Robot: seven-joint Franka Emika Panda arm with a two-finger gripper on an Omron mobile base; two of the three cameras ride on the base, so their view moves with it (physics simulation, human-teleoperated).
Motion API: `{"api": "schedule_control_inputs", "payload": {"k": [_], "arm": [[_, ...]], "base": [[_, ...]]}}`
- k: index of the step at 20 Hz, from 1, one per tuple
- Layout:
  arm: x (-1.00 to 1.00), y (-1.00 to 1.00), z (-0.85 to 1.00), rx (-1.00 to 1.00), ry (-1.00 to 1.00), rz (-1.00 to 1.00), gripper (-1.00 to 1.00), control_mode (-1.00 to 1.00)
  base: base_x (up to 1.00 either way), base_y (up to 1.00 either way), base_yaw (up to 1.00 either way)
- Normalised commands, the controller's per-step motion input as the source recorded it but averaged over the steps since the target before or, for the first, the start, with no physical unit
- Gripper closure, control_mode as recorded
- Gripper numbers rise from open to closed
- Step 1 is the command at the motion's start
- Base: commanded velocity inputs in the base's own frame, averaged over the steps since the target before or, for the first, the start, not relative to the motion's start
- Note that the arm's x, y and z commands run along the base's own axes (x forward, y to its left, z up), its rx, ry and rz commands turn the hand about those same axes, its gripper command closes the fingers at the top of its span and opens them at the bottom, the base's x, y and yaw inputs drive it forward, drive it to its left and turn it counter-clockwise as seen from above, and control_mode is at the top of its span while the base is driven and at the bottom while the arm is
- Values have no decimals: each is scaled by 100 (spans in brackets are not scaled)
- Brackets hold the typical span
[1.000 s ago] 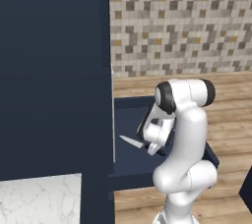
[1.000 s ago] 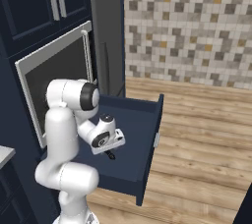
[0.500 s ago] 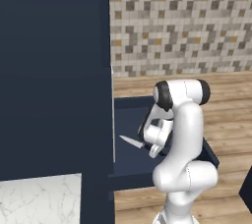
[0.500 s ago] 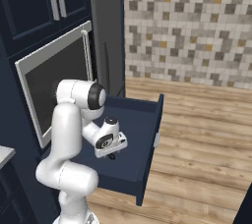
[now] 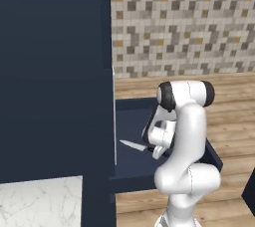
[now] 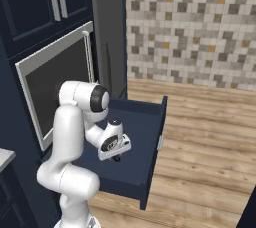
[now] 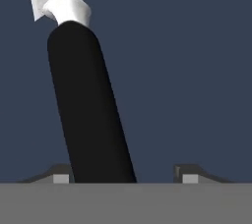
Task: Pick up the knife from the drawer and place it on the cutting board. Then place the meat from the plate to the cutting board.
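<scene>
The gripper [image 5: 152, 150] is reaching down into the open drawer [image 6: 145, 137], its fingers standing apart around the knife [image 7: 88, 110] handle.

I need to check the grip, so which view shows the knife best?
The hand view: the knife looms large, its black handle running between the tool's fingertips. The left base view shows just its small blade; in the right base view I cannot make it out.

It was a kitchen (rendered): navy cabinets [image 6: 45, 2], a built-in oven [image 6: 55, 84], a mosaic tile wall [image 6: 195, 27], and a marble counter [image 5: 40, 203].
</scene>
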Motion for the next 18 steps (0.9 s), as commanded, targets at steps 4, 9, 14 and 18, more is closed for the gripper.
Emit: {"api": "schedule_control_inputs", "payload": {"k": [4,9,14,18], "arm": [[0,0,0,0,0,0,100,-100],[-15,0,24,0,-11,0,100,-100],[-22,0,99,0,-14,0,100,-100],[-74,-56,56,0,-1,-1,100,-100]], "base": [[0,0,0],[0,0,0],[0,0,0],[0,0,0]]}}
